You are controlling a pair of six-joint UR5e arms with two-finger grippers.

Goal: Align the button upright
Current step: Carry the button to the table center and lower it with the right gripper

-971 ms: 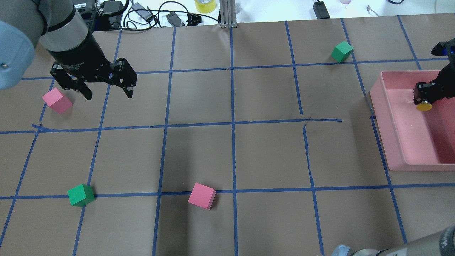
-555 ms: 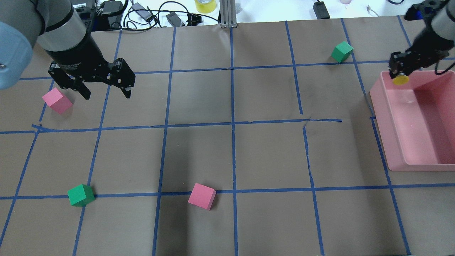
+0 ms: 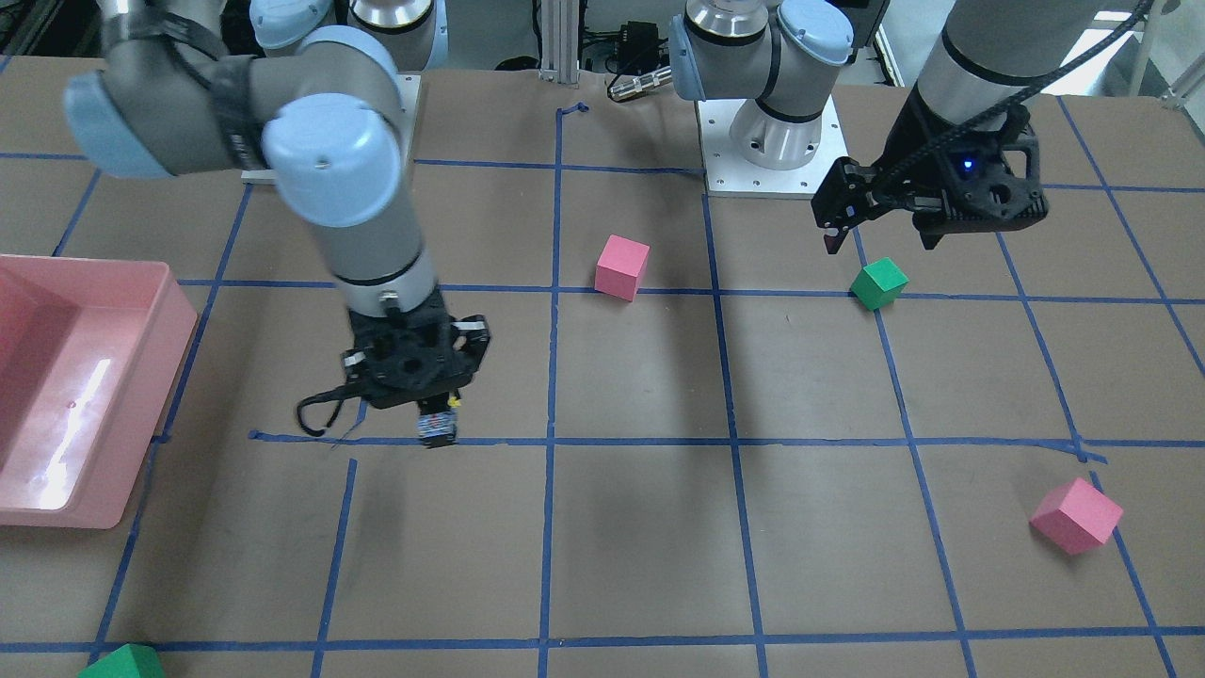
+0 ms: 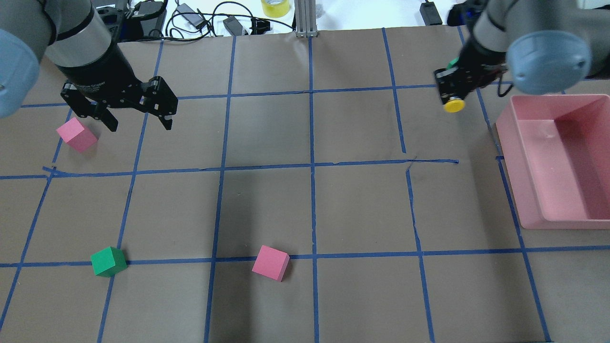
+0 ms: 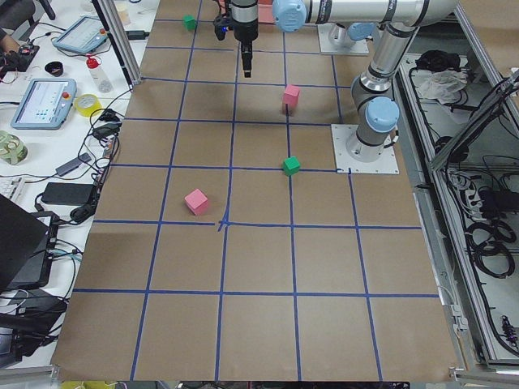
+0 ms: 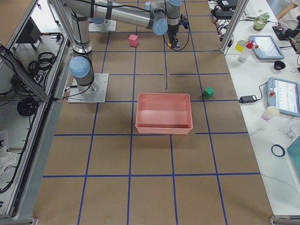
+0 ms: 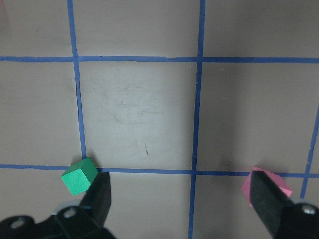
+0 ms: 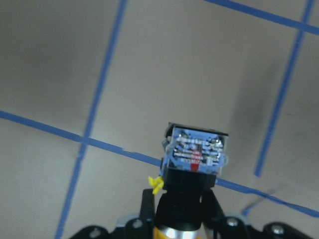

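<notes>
My right gripper (image 4: 452, 95) is shut on the button (image 4: 454, 104), gripping its black body. It holds the button over the brown table, left of the pink bin (image 4: 512, 157). The yellow cap shows in the overhead view. In the right wrist view the white and blue contact block (image 8: 197, 152) points away from the gripper, with the cap down by the palm. In the front view the button (image 3: 438, 428) hangs below the right gripper (image 3: 428, 410) over a blue tape line. My left gripper (image 4: 140, 125) is open and empty above the table, right of a pink cube (image 4: 76, 135).
A green cube (image 4: 108, 261) and a second pink cube (image 4: 270, 262) lie near the table's front. Another green cube (image 3: 118, 664) lies beyond the right gripper, mostly hidden in the overhead view. The bin (image 3: 151, 414) looks empty. Cables and tape rolls lie past the far edge.
My right gripper has lifted the button out of the pink bin and carried it left, over the table. My left gripper has drifted slightly closer to the pink cube.
</notes>
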